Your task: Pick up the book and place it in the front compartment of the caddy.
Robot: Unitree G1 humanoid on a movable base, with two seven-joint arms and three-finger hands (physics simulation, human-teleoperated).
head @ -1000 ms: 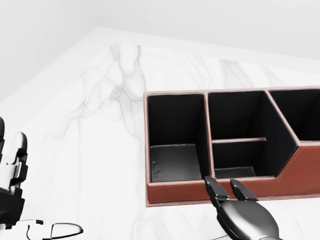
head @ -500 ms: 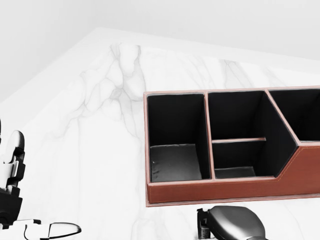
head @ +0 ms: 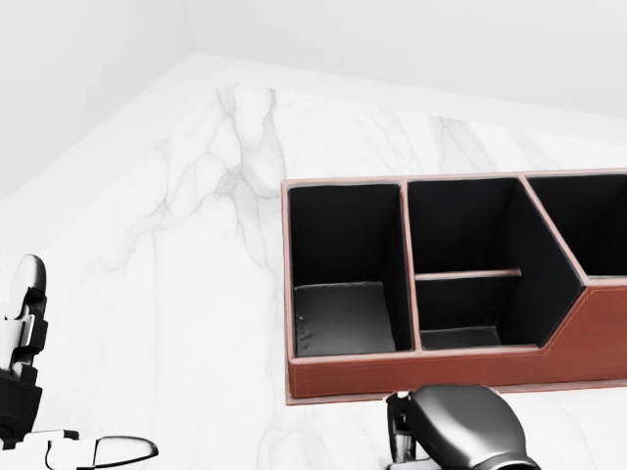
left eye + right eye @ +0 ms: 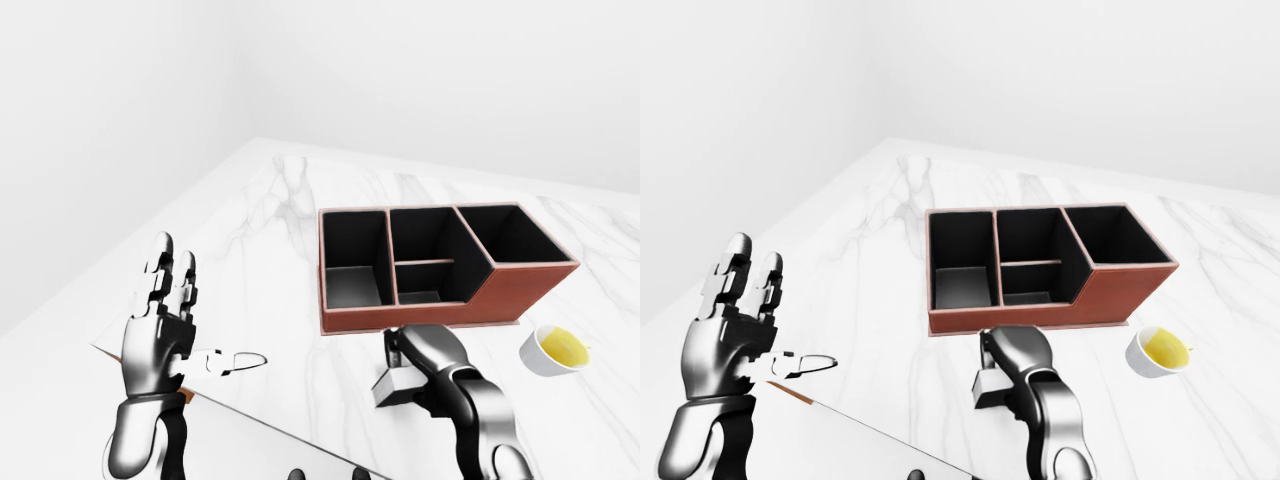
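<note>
**A:** What do we see on the bench (image 4: 290, 220)?

**B:** White marble. A brown caddy (image 4: 420, 318) with black compartments sits at the middle. A cup (image 4: 555, 350) of yellow liquid stands near its right end.

**A:** Where is the book?

**B:** We judge it to be the small grey-white block under the right hand. It is just near of the caddy, but whether the right hand holds it is unclear.

**A:** And our hands?

**B:** The left hand (image 4: 160, 320) is raised with its fingers straight and spread, grasping nothing. The right hand (image 4: 425, 355) hangs just near of the caddy's near wall, knuckles up and fingers curled under. A small grey wedge (image 4: 392, 388) shows beneath it. That is the solid block we judge to be the book, but we cannot tell whether it is gripped, so the hand's grasp is unclear.

**A:** How do we do this step well?

**B:** We should make sure of the right hand's grip on the book. Then we carry it upright toward the caddy's low near compartment.
</note>
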